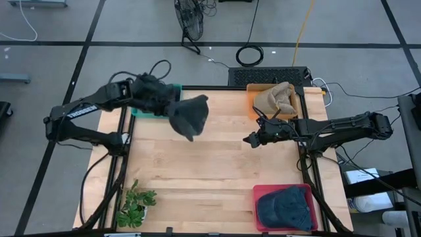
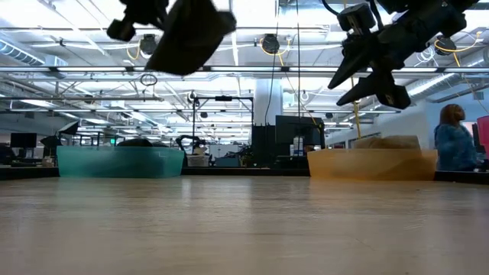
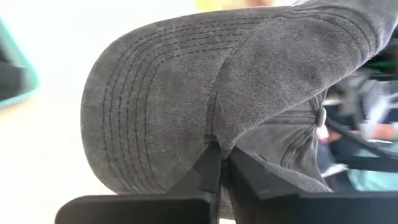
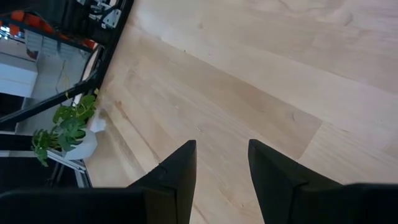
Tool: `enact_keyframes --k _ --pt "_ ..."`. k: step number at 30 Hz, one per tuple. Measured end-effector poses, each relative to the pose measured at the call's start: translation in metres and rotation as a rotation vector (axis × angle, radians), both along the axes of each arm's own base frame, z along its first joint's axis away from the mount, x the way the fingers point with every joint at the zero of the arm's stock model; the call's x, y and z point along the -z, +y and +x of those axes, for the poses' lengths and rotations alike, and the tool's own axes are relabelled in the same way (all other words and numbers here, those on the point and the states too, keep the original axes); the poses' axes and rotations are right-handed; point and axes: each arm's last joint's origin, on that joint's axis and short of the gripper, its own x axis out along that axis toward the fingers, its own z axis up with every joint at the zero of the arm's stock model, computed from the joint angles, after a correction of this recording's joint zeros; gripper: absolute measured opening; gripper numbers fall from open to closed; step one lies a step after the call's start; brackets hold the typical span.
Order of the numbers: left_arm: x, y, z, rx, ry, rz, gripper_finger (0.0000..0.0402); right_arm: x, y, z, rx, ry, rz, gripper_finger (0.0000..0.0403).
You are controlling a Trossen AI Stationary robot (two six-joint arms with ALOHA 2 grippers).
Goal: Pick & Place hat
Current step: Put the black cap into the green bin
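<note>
Left gripper (image 3: 221,163) pinched tight on a dark grey hat (image 1: 189,116), fingers (image 3: 205,177) nipped on the fabric at the seam where brim meets crown. Hat hanging clear of the bench (image 1: 217,164), off the fingertips, up in the air just out from the teal bin (image 1: 139,110); in the low view dangling high at (image 2: 191,30), nothing under it.

Handling, judged: light, soft washed cotton, crown floppy and collapsing under its own weight; brim stiffer, rows of stitching visible, holds its curve. Not fragile, not slippery, cloth gives good bite. Best hold looks like the brim edge or the brim/crown seam, as now; a pinch on loose crown cloth alone likely lets it swing and droop. Thin pinch, so some chance of slip on a fast swing.

Right gripper (image 4: 221,168) open, fingers (image 4: 177,174) apart with bare wood between them, holding nothing, hovering over the bench in front of the orange bin (image 1: 253,92) with a tan hat (image 1: 276,97) in it. Another dark hat (image 1: 284,205) in the red bin (image 1: 263,192), well in front of the right fingers.

No brand, label or readable writing on the held hat. White lettering on the left arm (image 1: 85,108), too small to read.
</note>
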Motion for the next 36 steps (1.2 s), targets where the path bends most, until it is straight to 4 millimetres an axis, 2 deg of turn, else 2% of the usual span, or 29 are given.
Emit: enact_keyframes --k 5,10,13,25,30,36 --pt "-0.018 -0.018 -0.005 0.057 -0.133 0.083 0.0008 0.000 0.000 0.000 -0.017 0.000 -0.010 0.0128" --pt "-0.030 -0.028 -0.008 0.104 -0.230 0.174 0.0013 -0.007 -0.001 0.003 -0.025 -0.081 -0.006 0.0128" --pt "-0.031 -0.030 -0.008 0.087 -0.241 0.163 0.0006 -0.009 -0.003 0.004 -0.002 -0.104 -0.036 0.0128" --pt "-0.028 -0.033 -0.005 0.065 -0.214 0.162 0.0023 -0.010 -0.008 0.004 0.033 -0.104 -0.055 0.0128" --pt "-0.028 -0.034 -0.005 0.108 -0.216 0.134 0.0072 -0.010 -0.008 0.004 0.032 -0.104 -0.055 0.0128" --pt "-0.026 -0.034 -0.006 0.111 -0.197 0.128 0.0179 -0.010 -0.008 0.004 0.032 -0.104 -0.055 0.0128"
